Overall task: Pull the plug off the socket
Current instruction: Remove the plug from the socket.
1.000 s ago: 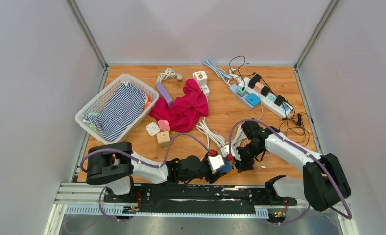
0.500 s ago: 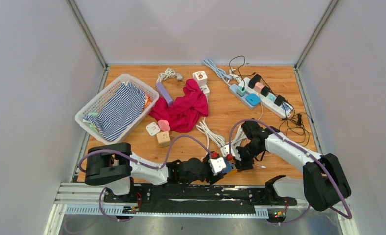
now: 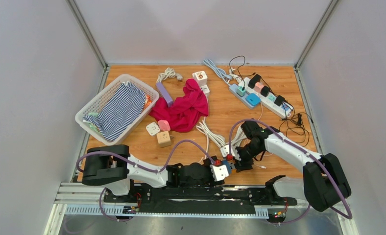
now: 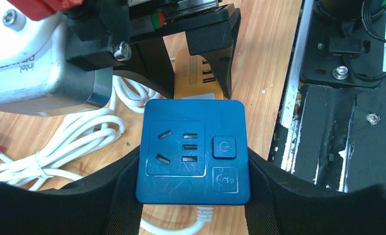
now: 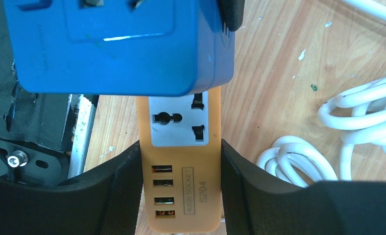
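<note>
A wooden bench (image 3: 220,105). Beyond the left tool (image 3: 222,171) lie a white basket (image 3: 101,97), a red cloth (image 3: 183,110) and a coiled white cable (image 3: 208,131); beyond the right tool (image 3: 234,161), a white power strip (image 3: 269,100).

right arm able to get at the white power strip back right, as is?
Probably not yet: right pincer is shut on the orange socket strip, left pincer on the blue cube. Path to the white power strip looks free.

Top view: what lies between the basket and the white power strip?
A red cloth, a purple bar and a white cube adapter, in the top view.
</note>
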Tool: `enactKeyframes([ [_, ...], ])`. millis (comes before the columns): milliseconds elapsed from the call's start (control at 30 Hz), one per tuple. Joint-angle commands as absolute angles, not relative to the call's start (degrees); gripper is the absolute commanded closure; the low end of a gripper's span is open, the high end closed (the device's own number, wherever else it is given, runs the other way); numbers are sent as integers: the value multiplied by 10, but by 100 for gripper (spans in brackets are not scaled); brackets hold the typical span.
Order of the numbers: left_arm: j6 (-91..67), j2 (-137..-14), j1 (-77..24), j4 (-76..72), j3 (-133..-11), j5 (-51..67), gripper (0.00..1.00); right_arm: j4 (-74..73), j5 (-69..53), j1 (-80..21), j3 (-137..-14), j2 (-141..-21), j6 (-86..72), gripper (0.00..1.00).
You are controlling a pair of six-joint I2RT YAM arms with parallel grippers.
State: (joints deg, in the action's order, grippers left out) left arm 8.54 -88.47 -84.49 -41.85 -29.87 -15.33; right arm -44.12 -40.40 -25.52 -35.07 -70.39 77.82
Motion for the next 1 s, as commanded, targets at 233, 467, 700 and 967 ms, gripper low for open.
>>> enactKeyframes([
  [233, -26, -849, -837, -439, -325, -73, 100, -436, -359, -255, -357, -712, 757, 100],
  [467, -43, -805, -837, -424, -318, -82, 100, -436, -356, -254, -357, -714, 756, 99],
  [700, -11, -803, -836, -416, -311, -96, 100, -436, -354, -255, -358, -716, 754, 100],
  [967, 79, -859, -837, -415, -322, -125, 100, -436, -353, -254, -358, -718, 753, 100],
])
